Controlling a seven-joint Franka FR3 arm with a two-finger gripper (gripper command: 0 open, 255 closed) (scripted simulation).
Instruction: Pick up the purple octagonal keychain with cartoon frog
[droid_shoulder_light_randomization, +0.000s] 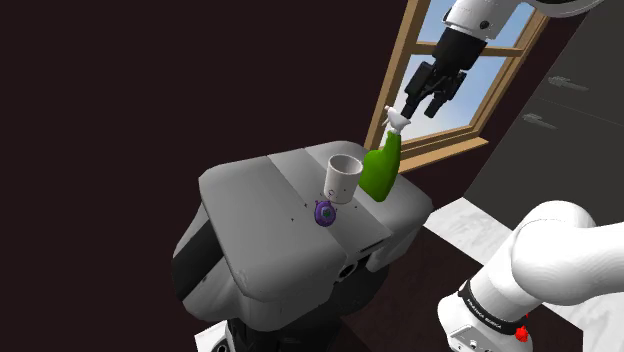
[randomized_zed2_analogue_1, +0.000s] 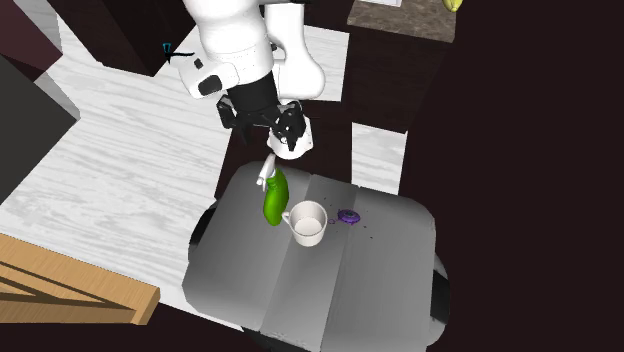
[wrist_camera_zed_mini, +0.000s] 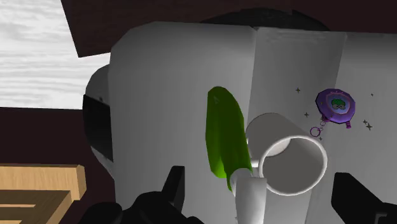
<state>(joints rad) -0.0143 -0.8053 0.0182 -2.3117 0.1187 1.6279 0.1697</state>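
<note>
Our shoulder view sits above the table beside the arm (droid_shoulder_light_randomization: 560, 262), looking down across the grey table (droid_shoulder_light_randomization: 260, 215) toward a window (droid_shoulder_light_randomization: 485, 90). Our second exterior view looks steeply down from high up, seemingly from the opposite side. The wrist view is closest. All three share the green bottle (droid_shoulder_light_randomization: 381, 170), white cup (droid_shoulder_light_randomization: 343, 178) and purple keychain (droid_shoulder_light_randomization: 324, 212).

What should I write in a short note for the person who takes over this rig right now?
Gripper: open and empty, high above the green bottle, near its white nozzle.
Keychain: purple, lying flat on the grey table, close to the white cup but apart from it. The cup stands between the keychain and the bottle.
Done: nothing gripped; the keychain is not yet picked up.
Left: move the gripper across, past the cup, to above the keychain, lower it, shut the fingers on it and lift. Probably keep clear of the cup and bottle on the way down.
</note>
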